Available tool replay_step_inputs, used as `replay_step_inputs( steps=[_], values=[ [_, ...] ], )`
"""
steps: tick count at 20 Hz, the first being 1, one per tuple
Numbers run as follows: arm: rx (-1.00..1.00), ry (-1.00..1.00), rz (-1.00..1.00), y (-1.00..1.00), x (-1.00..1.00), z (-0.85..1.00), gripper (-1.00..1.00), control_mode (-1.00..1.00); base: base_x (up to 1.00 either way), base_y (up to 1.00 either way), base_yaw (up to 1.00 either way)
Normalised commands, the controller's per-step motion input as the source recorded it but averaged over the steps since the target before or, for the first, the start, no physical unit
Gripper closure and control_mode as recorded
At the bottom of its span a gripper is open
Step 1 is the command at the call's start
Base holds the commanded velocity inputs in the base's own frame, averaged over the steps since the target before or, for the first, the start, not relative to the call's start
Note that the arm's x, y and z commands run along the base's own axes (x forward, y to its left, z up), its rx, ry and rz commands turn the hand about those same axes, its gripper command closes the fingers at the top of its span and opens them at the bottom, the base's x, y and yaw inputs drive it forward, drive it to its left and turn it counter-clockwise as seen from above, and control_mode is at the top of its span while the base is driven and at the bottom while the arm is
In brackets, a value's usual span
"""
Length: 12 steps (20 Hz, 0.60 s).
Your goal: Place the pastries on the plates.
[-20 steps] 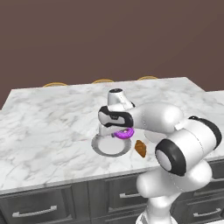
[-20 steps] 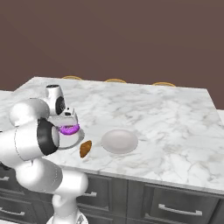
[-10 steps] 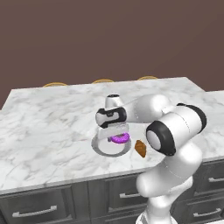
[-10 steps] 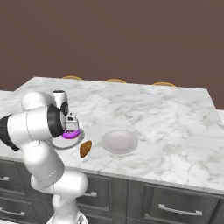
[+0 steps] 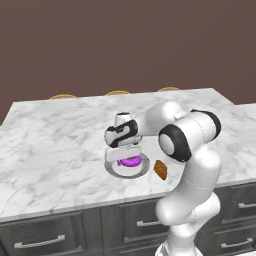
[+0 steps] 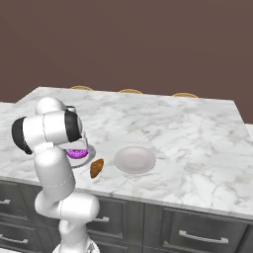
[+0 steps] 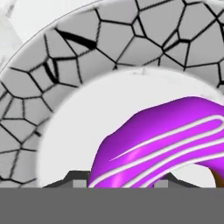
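My gripper (image 5: 129,156) hangs low over the gray-rimmed plate (image 5: 113,168), and its fingers sit on either side of the purple donut (image 5: 131,161); I cannot tell whether they pinch it or stand slack. The donut lies over the plate's white centre, though whether it touches the plate I cannot tell. In the hand view the donut (image 7: 166,140) is a glossy bright ring striped with thin white lines, and the plate's rim (image 7: 87,57) is gray, cut by dark crackle lines into irregular patches, around a smooth white middle. Just beside the gray-rimmed plate, on its right and apart from it, lies the croissant (image 5: 160,169), brown and elongated, on the counter (image 5: 55,145). Beyond the croissant, farther right of the gray-rimmed plate, rests the plain white plate (image 6: 135,159), round, pale and bare. The counter is white marble with gray veins, above dark cabinet drawers (image 6: 207,234) with metal handles.
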Motion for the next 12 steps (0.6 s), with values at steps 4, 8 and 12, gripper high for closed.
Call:
replay_step_inputs(
  steps=[4,8,12],
  values=[
    [0.08,0.05,0.00,0.08,0.15,-0.56,1.00,-1.00,0.00,0.00,0.00],
    [0.04,0.02,0.00,0.21,-0.09,-0.36,-1.00,-1.00,0.00,0.00,0.00],
    [0.00,0.00,0.00,0.00,-0.27,0.16,-1.00,-1.00,0.00,0.00,0.00]
  ],
)
